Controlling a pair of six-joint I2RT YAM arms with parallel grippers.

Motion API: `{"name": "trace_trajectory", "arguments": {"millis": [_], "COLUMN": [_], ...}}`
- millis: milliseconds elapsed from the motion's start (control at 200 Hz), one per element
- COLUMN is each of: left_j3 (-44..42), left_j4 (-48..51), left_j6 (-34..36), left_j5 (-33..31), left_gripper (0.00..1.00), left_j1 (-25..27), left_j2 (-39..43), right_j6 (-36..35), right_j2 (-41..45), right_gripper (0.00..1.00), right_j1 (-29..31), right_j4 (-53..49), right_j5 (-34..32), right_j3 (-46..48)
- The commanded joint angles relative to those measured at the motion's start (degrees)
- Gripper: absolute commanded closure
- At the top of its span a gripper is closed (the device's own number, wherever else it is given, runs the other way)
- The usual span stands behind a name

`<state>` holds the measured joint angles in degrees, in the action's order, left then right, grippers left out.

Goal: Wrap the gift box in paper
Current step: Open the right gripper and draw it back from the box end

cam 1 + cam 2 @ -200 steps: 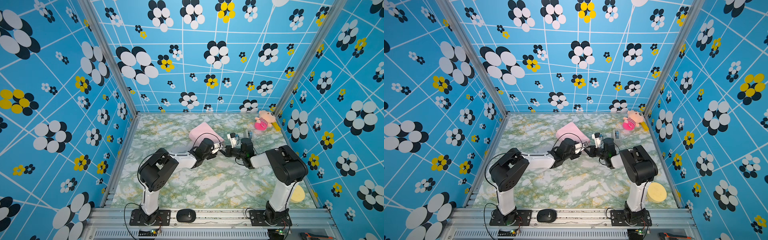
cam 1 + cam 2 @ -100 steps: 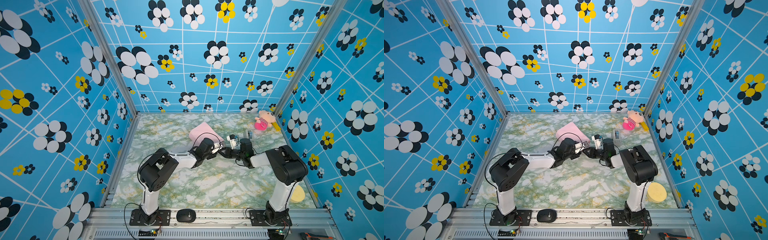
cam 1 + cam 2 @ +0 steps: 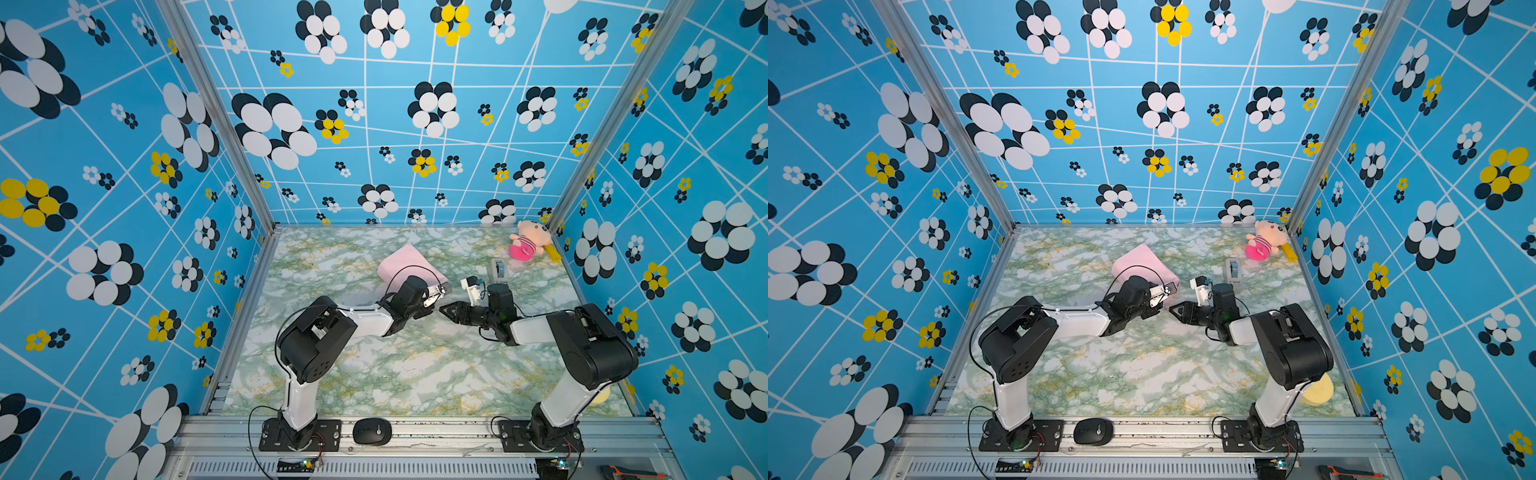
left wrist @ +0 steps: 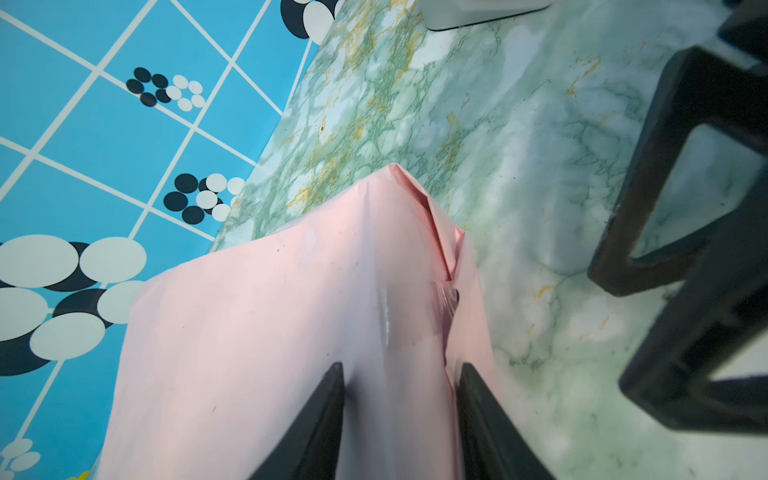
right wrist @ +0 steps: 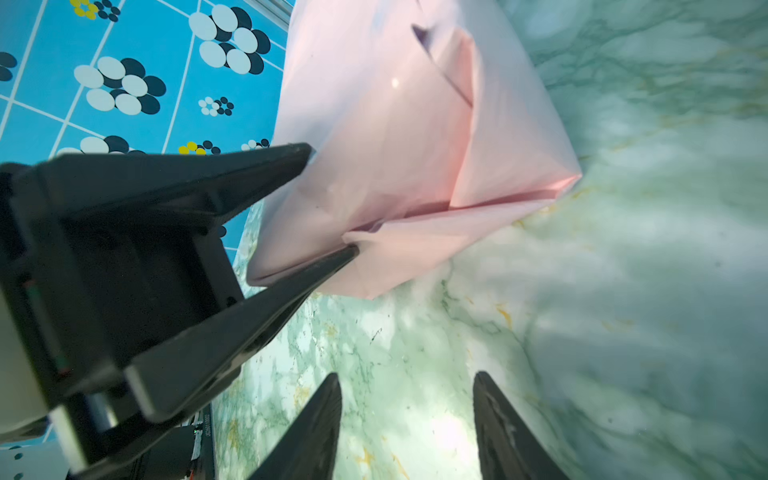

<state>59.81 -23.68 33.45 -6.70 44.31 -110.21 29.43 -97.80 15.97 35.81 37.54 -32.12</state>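
Left gripper is clenching the paper between its fingers; right gripper is hanging released, paper ahead.

Top views: stereo pair mounted high on the arm-base side, tilted down, far back, both see the whole table (near-identical framing). Wrist cams: each sits close behind its own jaws, looking along them. Both share the paper at the left gripper.
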Motion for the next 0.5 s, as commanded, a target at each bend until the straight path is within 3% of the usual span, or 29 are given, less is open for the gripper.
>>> {"name": "trace_trajectory", "arguments": {"millis": [0, 245, 350, 495], "left_j3": [-0.6, -0.2, -0.2, 0.4], "left_j4": [7.9, 8.1, 8.1, 8.8], "left_j6": [-1.7, -2.0, -2.1, -2.3], "left_j5": [-0.7, -0.4, -0.3, 0.4], "left_gripper": [0.54, 0.55, 0.55, 0.55], "left_j1": [-0.4, -0.4, -0.4, -0.5], "left_j2": [-2.3, -2.4, -2.4, -2.5], "right_j6": [0.4, -0.1, 0.8, 2.7], "right_j2": [3.7, 9.9, 10.5, 9.6], "right_gripper": [0.48, 0.56, 0.63, 0.63], "right_j1": [-0.7, -1.7, -1.7, -1.6], "right_j4": [-4.4, -12.8, -12.0, -11.0], "right_j5": [-2.2, -8.4, -7.8, -4.6], "right_j3": [1.1, -0.7, -1.8, -4.0]}}
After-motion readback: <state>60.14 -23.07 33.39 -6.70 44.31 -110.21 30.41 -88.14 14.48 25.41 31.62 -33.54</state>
